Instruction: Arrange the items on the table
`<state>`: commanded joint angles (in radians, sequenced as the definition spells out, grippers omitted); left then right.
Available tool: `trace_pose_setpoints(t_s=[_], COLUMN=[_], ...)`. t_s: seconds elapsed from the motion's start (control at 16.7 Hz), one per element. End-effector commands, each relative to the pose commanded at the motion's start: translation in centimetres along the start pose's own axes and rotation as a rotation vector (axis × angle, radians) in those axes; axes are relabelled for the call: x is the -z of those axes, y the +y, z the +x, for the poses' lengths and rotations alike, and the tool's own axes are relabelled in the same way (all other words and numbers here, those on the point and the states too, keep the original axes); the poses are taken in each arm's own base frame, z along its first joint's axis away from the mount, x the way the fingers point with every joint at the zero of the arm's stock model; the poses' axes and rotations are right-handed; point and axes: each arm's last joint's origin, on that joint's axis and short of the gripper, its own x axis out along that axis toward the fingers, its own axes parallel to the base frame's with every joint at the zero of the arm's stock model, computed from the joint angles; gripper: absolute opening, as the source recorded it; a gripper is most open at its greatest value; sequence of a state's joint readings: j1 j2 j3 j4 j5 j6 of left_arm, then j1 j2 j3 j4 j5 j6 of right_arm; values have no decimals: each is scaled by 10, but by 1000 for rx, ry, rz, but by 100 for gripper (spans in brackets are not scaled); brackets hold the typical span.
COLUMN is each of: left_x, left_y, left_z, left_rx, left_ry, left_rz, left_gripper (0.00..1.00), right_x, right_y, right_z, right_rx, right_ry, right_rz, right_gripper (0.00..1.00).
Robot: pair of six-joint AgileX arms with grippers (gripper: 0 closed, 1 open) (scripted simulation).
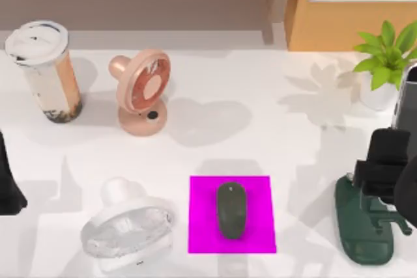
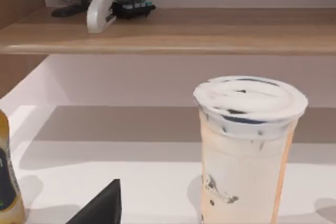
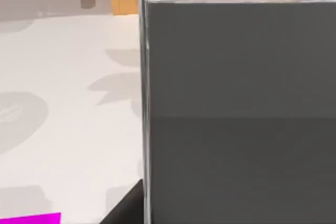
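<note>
our small dark grey oval computer mouse (image 1: 232, 210) lies on the magenta square mat (image 1: 260, 190) near the front middle of the glossy white tabletop (image 1: 273, 122). the tall white-lidded brownish-cream drink cup (image 1: 45, 69) stands upright at far left. our right gripper (image 1: 388, 161) hangs at the right edge with the pale-edged dark smartphone (image 3: 236, 108) close before its camera; we cannot tell its grip. our left arm (image 1: 10, 187) waits at the left edge.
</note>
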<state>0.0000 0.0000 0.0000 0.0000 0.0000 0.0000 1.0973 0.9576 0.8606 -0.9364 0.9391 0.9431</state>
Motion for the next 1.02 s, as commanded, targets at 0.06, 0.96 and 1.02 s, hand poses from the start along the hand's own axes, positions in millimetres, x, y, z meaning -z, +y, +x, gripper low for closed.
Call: trace_pose_setpoints(t_s=[0.06,0.96,1.02], left_x=[0,0,0], left_y=[0,0,0], left_z=[0,0,0], left_rx=[0,0,0], left_ry=[0,0,0], left_rz=[0,0,0], left_gripper=[100,100,100], right_x=[14,52,52], right_y=[-3,-19,-20], right_z=[-2,1,2], right_rx=[-20,-78,-86], right_ry=[-20,-56,-51], right_rz=[-4,-51,-47], right_gripper=[0,0,0])
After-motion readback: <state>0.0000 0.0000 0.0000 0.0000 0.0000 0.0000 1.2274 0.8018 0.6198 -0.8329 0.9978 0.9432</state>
